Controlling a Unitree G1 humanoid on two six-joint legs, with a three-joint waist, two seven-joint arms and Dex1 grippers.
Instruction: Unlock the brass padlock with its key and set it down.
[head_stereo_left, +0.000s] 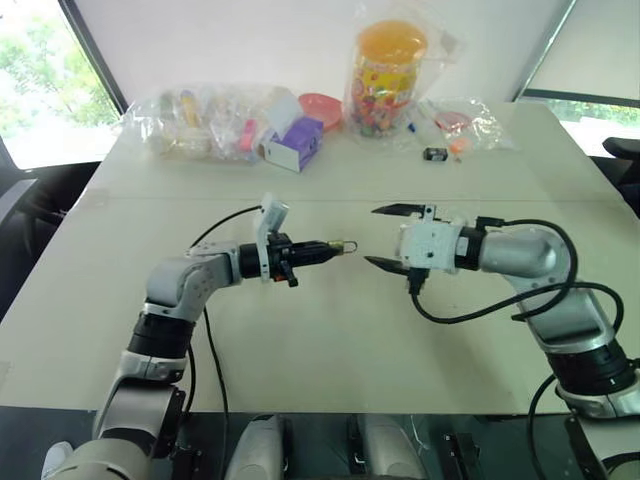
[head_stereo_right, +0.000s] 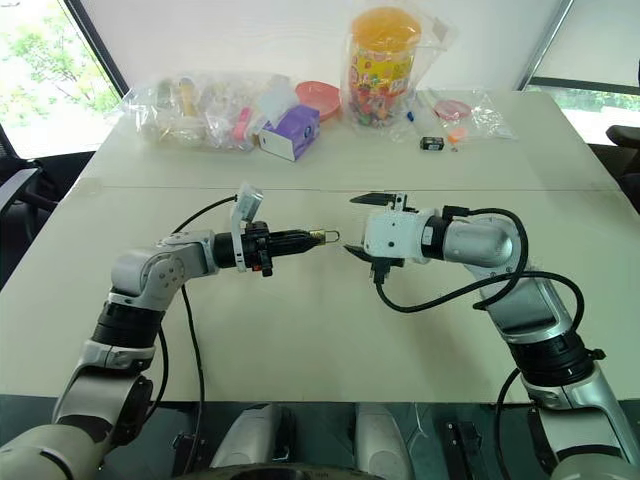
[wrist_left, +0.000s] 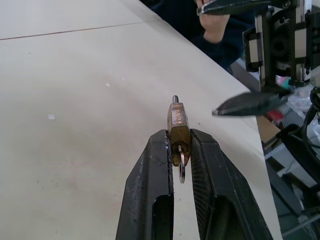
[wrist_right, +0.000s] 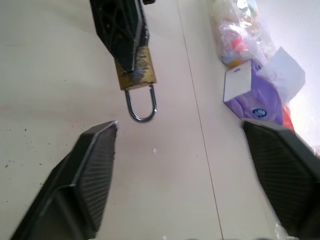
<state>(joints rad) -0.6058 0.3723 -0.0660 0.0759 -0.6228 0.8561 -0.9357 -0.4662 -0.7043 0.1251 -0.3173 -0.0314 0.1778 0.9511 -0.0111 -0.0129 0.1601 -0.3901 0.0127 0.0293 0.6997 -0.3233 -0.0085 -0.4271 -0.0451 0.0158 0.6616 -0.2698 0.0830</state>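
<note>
Near the middle of the frame, above the bare desk (head_stereo_left: 330, 340): left fingers (head_stereo_left: 322, 250) clenched on the brass padlock (head_stereo_left: 343, 246), held in the air with its shackle toward the right side, a small silvery key (wrist_left: 181, 167) with a ring hanging at its lower end between the two black tips. Just right of it, not touching: right fingers (head_stereo_left: 388, 238) released, spread wide, one tip above and one below the level of the padlock. Farther, along the top edge of the desk: clear bags of small things (head_stereo_left: 200, 122), a purple box (head_stereo_left: 295, 143), a pink bowl (head_stereo_left: 322, 108), a jar with orange lid (head_stereo_left: 388, 75) and a small black gadget (head_stereo_left: 435, 154).
</note>
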